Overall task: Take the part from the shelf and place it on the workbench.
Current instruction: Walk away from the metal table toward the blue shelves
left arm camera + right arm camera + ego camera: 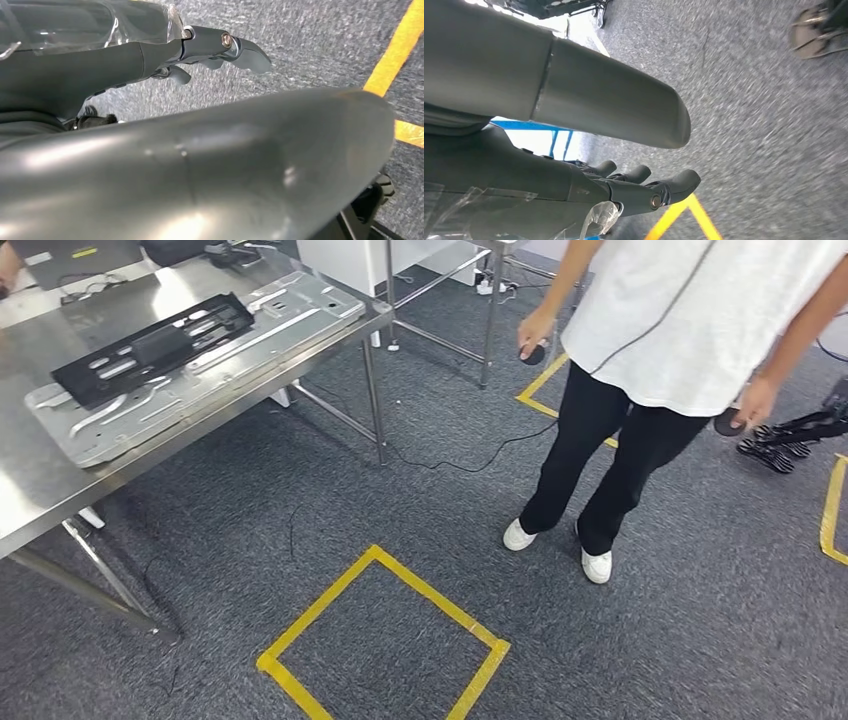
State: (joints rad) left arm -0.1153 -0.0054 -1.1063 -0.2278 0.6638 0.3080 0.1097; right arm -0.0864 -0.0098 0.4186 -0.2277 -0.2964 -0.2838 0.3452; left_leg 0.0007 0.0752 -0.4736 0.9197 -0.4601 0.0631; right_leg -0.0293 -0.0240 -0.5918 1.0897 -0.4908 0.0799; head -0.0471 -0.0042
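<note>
A long black slotted part (150, 345) lies on a silver stamped metal plate (290, 310) on the steel workbench (40, 480) at the left of the head view. My left hand (210, 160) hangs over grey carpet, its fingers (235, 47) spread away from the thumb and holding nothing. My right hand (524, 170) also hangs over the carpet, with its fingers (664, 190) loosely extended and nothing in them.
A person (650, 340) in a white shirt and black trousers stands at the right, a small dark object in each hand. A yellow tape square (440, 598) marks the carpet ahead. The workbench leg (375, 400) and a thin cable (450, 462) are close by.
</note>
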